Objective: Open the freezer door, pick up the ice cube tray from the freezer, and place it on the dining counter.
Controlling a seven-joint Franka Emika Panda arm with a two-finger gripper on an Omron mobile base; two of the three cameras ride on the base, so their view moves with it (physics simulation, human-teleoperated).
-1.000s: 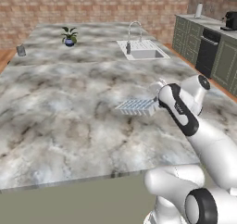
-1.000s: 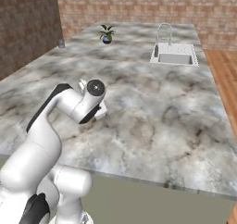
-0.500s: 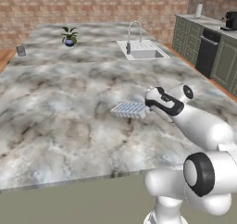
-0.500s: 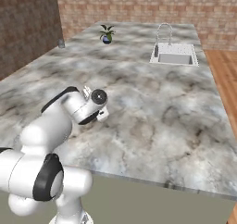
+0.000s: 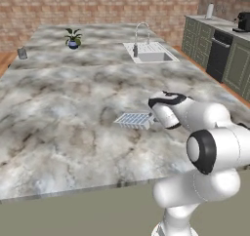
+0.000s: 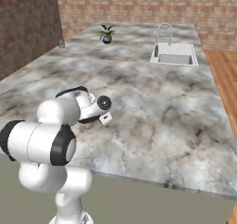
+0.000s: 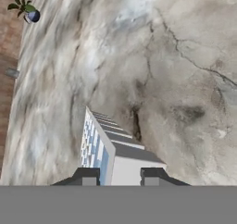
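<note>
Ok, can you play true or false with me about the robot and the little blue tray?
1. The gripper is shut on the ice cube tray. True.
2. The tray sits in the sink. False: it is over the dining counter, well short of the sink.
3. A small potted plant stands on the counter's far side. True.
4. The plant stands right beside the tray. False: it is far away, near the counter's far edge.
5. The faucet is by the sink. True.

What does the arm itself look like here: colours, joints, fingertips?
The arm has glossy white rounded shells with black bands at the joints. In the right base view the hand carries a round black cap and a small white block. The gripper ends in two small, dark, square-tipped fingers.
</note>
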